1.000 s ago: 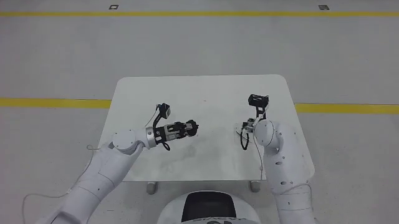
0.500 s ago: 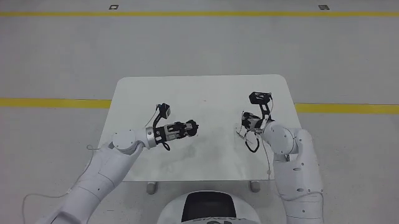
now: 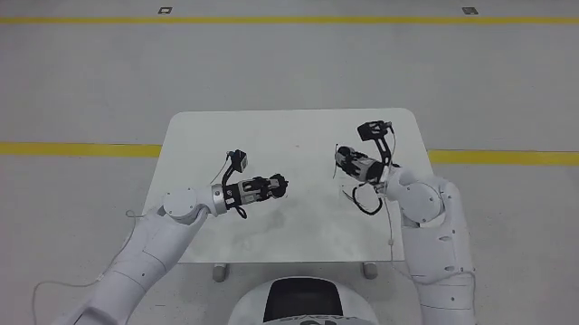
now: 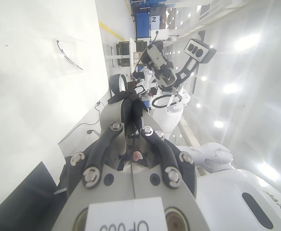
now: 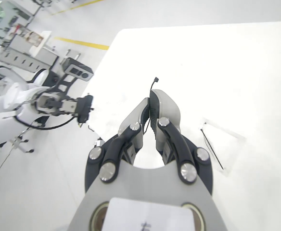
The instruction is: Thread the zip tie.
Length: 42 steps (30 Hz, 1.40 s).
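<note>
My right gripper (image 5: pixel 150 95) is shut on a thin black zip tie (image 5: pixel 153 84); the tie's small square head pokes out past the fingertips. In the top view this gripper (image 3: pixel 341 157) hovers over the right half of the white table (image 3: pixel 289 130), pointing toward the left gripper (image 3: pixel 279 182), with a gap between them. The left gripper (image 4: pixel 128 98) has its fingers pressed together; I cannot tell whether anything thin is pinched in them. From the left wrist view the right gripper (image 4: pixel 155 49) is farther off, with the zip tie (image 4: pixel 156 33) sticking up from it.
A second black zip tie (image 5: pixel 211 149) lies flat on the table inside a clear plastic bag (image 5: pixel 229 134), beside the right gripper; the left wrist view shows this tie (image 4: pixel 68 57) too. Yellow floor lines (image 3: pixel 81 148) run past the table.
The right arm has swung its gripper up and toward the table's middle, turning it to face the left gripper. The left arm has stayed still.
</note>
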Available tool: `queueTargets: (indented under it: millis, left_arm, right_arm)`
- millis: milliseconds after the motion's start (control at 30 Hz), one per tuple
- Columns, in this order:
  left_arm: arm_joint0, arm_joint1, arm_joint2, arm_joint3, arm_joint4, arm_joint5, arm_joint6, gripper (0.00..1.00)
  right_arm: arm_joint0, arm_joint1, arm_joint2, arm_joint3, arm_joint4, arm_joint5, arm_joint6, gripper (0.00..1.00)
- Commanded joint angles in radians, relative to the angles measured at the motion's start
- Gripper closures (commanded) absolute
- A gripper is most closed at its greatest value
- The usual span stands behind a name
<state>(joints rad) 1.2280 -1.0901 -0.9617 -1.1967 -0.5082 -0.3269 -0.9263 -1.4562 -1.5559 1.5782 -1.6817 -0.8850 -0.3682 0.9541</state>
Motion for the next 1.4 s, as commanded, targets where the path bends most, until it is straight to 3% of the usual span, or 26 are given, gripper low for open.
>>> queueTargets:
  millis: [0,333,600,733,967,1300,1367]
  left_arm:
    - [0.0,0.0,0.0,0.0,0.0,0.0,0.0,1.0]
    - [0.0,0.0,0.0,0.0,0.0,0.0,0.0,1.0]
    - [0.0,0.0,0.0,0.0,0.0,0.0,0.0,1.0]
    - [0.0,0.0,0.0,0.0,0.0,0.0,0.0,1.0]
    - [0.0,0.0,0.0,0.0,0.0,0.0,0.0,1.0]
    - [0.0,0.0,0.0,0.0,0.0,0.0,0.0,1.0]
    - [0.0,0.0,0.0,0.0,0.0,0.0,0.0,1.0]
  right_arm:
    - [0.023,0.021,-0.012,0.02,0.059,0.028,0.013,1.0]
    - [0.094,0.146,-0.08,0.096,0.536,0.028,0.22,1.0]
    - [0.102,0.213,-0.103,0.129,0.774,0.028,0.324,1.0]
    - [0.119,0.23,-0.115,0.163,0.868,0.028,0.386,1.0]
    - [0.161,0.24,-0.158,0.228,0.912,0.028,0.436,1.0]
    - [0.166,0.241,-0.163,0.23,0.902,0.028,0.432,1.0]
    - [0.154,0.237,-0.177,0.215,0.976,0.028,0.409,1.0]
